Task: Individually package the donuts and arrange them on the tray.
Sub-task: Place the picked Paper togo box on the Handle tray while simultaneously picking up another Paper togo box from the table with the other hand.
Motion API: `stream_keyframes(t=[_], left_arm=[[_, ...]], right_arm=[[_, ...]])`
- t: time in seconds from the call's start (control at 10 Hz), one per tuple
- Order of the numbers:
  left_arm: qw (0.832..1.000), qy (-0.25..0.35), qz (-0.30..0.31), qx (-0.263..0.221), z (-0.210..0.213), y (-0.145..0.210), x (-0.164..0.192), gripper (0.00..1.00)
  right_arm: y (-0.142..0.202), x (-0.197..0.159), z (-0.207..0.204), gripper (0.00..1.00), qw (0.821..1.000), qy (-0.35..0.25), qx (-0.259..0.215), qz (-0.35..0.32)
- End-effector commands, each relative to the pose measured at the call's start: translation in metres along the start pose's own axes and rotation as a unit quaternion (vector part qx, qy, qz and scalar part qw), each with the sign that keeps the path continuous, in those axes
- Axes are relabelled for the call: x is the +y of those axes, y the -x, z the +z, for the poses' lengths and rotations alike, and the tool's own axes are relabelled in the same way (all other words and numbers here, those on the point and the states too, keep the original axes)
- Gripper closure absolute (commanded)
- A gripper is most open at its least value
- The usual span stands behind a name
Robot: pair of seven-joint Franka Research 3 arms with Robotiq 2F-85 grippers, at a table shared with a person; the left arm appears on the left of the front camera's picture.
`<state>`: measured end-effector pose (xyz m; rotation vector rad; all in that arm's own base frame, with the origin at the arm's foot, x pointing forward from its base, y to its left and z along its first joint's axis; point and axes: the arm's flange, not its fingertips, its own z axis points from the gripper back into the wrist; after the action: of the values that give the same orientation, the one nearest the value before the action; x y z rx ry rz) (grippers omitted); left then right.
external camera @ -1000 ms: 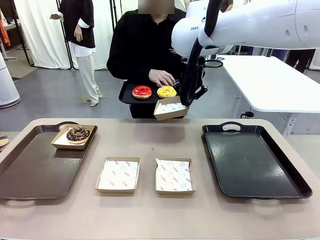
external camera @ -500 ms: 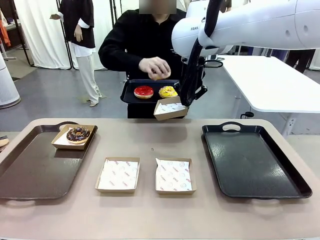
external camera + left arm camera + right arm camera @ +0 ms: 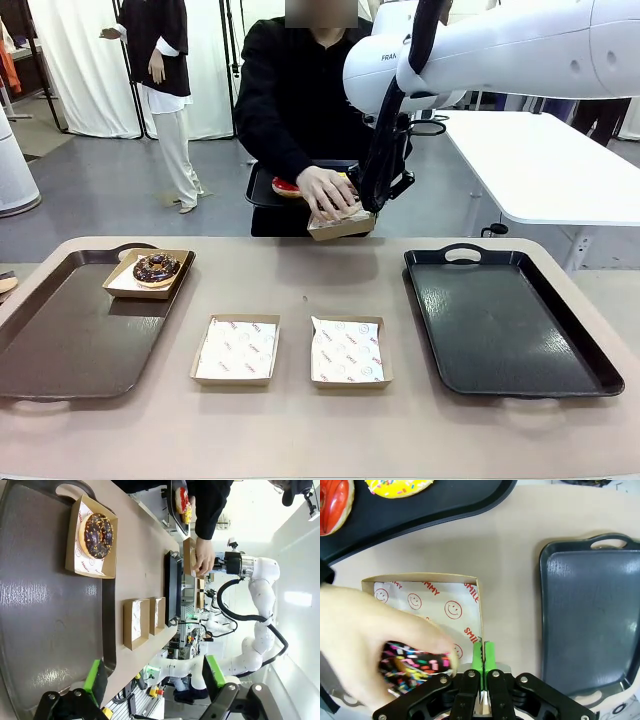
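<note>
Cardboard box (image 3: 420, 577), printed paper liner (image 3: 451, 608); glossy red donut (image 3: 332, 505); shiny black plastic tray (image 3: 505, 325); matt beige table (image 3: 300, 430).

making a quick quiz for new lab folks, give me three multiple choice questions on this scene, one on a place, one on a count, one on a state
1. Where does the chocolate donut sit, box and all?
A. at the far end of the left tray
B. held up in the air
C. stacked on another donut

2. How many empty lined boxes lie on the table?
A. one
B. two
C. four

3. How is the right gripper?
A. wide open
B. shut on the rim of a lined box
C. shut on a donut

Answers: 1 A, its box rests on that tray near the handle. 2 B, two lie side by side mid-table. 3 B, the green pads pinch the box wall between them.
</note>
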<state>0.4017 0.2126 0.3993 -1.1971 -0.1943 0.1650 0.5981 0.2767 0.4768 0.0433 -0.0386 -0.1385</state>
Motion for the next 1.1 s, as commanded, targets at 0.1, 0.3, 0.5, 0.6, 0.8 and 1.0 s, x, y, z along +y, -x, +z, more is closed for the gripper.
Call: stream_keyframes(t=[0.1,0.3,0.5,0.6,0.8,1.0], left_arm=[[1.000,-0.007,-0.003,-0.003,0.0001,0.0052,-0.0010,0.00],[1.000,-0.007,-0.003,-0.003,0.0001,0.0052,-0.0010,0.00],[1.000,-0.007,-0.003,-0.003,0.0001,0.0052,-0.0010,0.00],[1.000,-0.007,-0.003,-0.003,0.0001,0.0052,-0.0010,0.00],[1.000,-0.007,-0.003,-0.003,0.0001,0.0052,-0.0010,0.00],[1.000,-0.007,-0.003,-0.003,0.0001,0.0052,-0.0010,0.00]], right_arm=[[-0.0009,-0.0007,0.0007,1.00,1.000,-0.001,-0.002,0.001],[-0.0009,-0.0007,0.0007,1.00,1.000,-0.001,-0.002,0.001],[-0.0009,-0.0007,0.0007,1.00,1.000,-0.001,-0.002,0.001],[-0.0009,-0.0007,0.0007,1.00,1.000,-0.001,-0.002,0.001],[-0.0009,-0.0007,0.0007,1.00,1.000,-0.001,-0.002,0.001],[-0.0009,-0.0007,0.0007,1.00,1.000,-0.001,-0.002,0.001]])
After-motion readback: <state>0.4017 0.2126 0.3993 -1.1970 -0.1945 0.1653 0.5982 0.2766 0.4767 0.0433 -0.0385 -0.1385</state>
